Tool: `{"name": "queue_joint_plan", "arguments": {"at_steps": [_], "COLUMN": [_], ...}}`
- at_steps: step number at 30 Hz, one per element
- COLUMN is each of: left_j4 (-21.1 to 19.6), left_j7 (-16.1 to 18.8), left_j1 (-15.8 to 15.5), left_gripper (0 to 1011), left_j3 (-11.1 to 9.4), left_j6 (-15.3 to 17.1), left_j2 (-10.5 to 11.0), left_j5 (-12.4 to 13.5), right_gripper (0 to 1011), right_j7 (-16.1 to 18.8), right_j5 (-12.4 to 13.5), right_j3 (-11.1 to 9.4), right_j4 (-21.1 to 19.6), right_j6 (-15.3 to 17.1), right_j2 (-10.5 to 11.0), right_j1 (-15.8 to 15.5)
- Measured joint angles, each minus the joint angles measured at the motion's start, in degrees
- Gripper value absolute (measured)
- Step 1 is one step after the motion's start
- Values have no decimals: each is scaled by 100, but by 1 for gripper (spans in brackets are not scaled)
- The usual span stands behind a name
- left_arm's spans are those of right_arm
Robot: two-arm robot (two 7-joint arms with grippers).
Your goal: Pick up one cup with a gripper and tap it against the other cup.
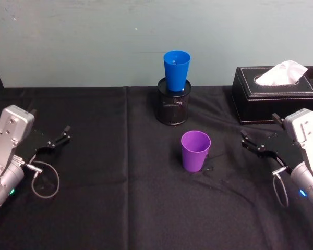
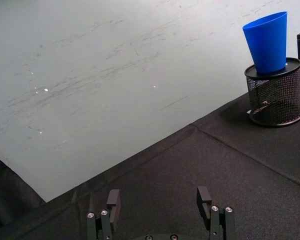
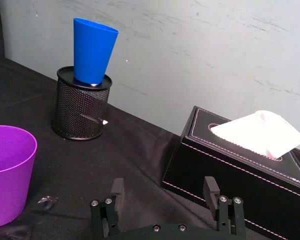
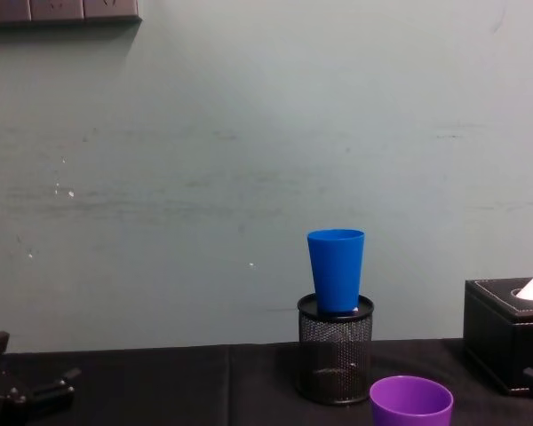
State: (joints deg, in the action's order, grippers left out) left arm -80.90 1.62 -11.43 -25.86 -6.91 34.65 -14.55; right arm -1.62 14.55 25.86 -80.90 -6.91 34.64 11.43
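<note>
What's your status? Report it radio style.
Left gripper open, parked left. Right gripper open, right of purple plastic tumbler. Blue plastic tumbler atop black wire-mesh pen holder. Nothing blocking.

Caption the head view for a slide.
Left gripper and right gripper open, apart from the purple cup; blue cup sits atop the mesh pen holder behind it.

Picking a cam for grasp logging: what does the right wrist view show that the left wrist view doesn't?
Right wrist view's own: the right gripper, jaws open, the purple cup and most of a black tissue box. Left wrist view's own: the left gripper, jaws open, above bare black cloth. Shared: the blue cup upright on top of the mesh pen holder, with the pale wall behind.
</note>
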Motion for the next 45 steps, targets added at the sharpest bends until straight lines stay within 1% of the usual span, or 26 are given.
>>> {"name": "queue_joint_plan", "arguments": {"at_steps": [35, 38, 40, 41, 45], "left_j4": [0, 0, 0, 0, 0], "left_j7": [0, 0, 0, 0, 0], "left_j1": [0, 0, 0, 0, 0], "left_gripper": [1000, 1000, 1000, 1000, 1000], "left_j3": [0, 0, 0, 0, 0], "left_j6": [0, 0, 0, 0, 0], "left_j2": [0, 0, 0, 0, 0], "left_j5": [0, 0, 0, 0, 0], "right_gripper": [1003, 1003, 1003, 1003, 1003], "right_j7": [0, 22, 139, 277, 606], "right_j5": [0, -10, 20, 100, 300], "right_j3": [-1, -43, -82, -114, -149], "right_j4": [0, -107, -240, -337, -507], "right_j6": [0, -1, -14, -31, -76], "right_j2": [0, 58, 147, 210, 317], "right_j1": [0, -96, -241, -351, -545]}}
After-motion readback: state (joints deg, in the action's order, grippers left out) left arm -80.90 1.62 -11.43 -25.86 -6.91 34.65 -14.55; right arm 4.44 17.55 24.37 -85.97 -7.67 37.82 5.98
